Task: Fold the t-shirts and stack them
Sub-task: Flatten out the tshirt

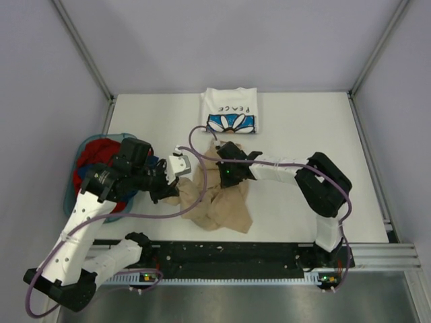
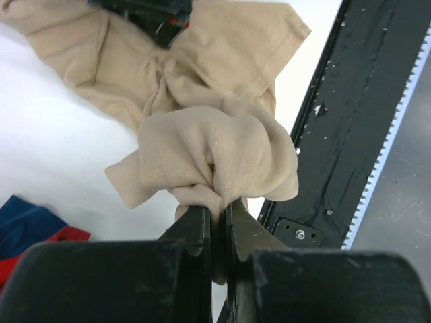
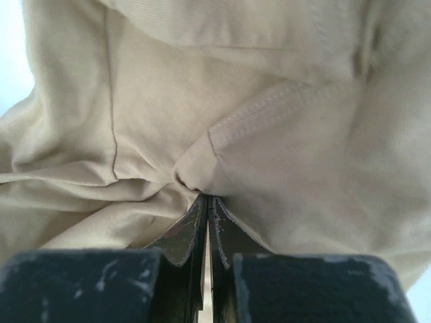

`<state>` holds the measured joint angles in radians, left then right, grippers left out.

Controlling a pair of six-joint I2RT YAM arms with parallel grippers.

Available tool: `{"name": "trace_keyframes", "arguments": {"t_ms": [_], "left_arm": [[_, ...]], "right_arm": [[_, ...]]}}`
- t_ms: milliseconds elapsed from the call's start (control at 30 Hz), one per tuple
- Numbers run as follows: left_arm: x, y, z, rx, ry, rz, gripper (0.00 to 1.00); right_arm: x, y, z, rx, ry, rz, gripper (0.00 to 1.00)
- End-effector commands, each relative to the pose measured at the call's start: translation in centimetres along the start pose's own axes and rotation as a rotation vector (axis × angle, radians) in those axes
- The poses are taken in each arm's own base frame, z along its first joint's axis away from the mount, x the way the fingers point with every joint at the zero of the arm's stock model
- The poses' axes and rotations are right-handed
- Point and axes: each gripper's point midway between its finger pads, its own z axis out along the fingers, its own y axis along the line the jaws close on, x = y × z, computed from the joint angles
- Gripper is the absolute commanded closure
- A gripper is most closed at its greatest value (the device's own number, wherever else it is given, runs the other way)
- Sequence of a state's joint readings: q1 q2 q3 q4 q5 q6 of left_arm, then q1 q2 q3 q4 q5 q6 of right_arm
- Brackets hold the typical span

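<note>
We've got the tan t-shirt (image 1: pixel 219 202) lying crumpled on the white table (image 1: pixel 303 121), near the front edge between the 2 arms. Our left gripper (image 2: pixel 217 222) has its fingers pinched tight on a bunched wad of that tan cloth, clear in the left wrist view. The right gripper (image 3: pixel 207 202) looks closed on a seamed fold of the same shirt, but the cloth fills nearly the whole right wrist view, so which part of the shirt it has is hard to say. From above, the arms hide both pinch points. The folded daisy "PEACE" t-shirt (image 1: pixel 230 111) lies flat at the far edge. The red and blue shirts (image 1: pixel 91 161) sit in the teal basket (image 1: pixel 71 195), mostly hidden under the left arm.
</note>
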<state>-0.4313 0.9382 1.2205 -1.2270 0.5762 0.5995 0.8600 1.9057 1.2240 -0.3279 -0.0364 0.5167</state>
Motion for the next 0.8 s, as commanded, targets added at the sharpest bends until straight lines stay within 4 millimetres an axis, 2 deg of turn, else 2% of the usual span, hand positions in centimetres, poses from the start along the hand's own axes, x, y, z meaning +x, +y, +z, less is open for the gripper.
{"name": "trace_keyframes", "arguments": {"t_ms": [0,100,167,267,367,500,667,767], "left_arm": [[-0.5,1.8,-1.6,-0.132,0.008,0.003,1.0],[0.0,2.4,-2.0,-0.179,0.03,0.0,1.0],[0.4,2.5,-2.0,-0.186,0.038,0.006,1.0],[1.3,2.8,-1.9,-0.215,0.063,0.005,1.0],[1.7,3.1,-1.7,-0.229,0.073,0.0,1.0],[1.0,3.9,-2.1,-0.254,0.074,-0.009,1.0],[-0.4,5.1,-4.2,-0.338,0.09,-0.031,1.0],[0.6,5.7,-6.0,-0.425,0.14,-0.056,1.0]], "right_arm": [[-2.3,-2.7,-3.4,0.002,-0.089,0.03,1.0],[-4.5,-3.3,-8.1,-0.036,-0.204,0.031,1.0],[-5.0,-4.4,-10.2,-0.043,-0.25,0.042,1.0],[-5.2,-6.4,-12.1,-0.067,-0.279,0.09,1.0],[-5.4,-7.4,-14.0,-0.093,-0.318,0.1,1.0],[-6.9,-6.2,-17.9,-0.15,-0.423,0.034,1.0],[-10.0,-4.0,-25.5,-0.227,-0.617,-0.051,1.0],[-11.3,-3.3,-30.8,-0.241,-0.751,-0.087,1.0]]}}
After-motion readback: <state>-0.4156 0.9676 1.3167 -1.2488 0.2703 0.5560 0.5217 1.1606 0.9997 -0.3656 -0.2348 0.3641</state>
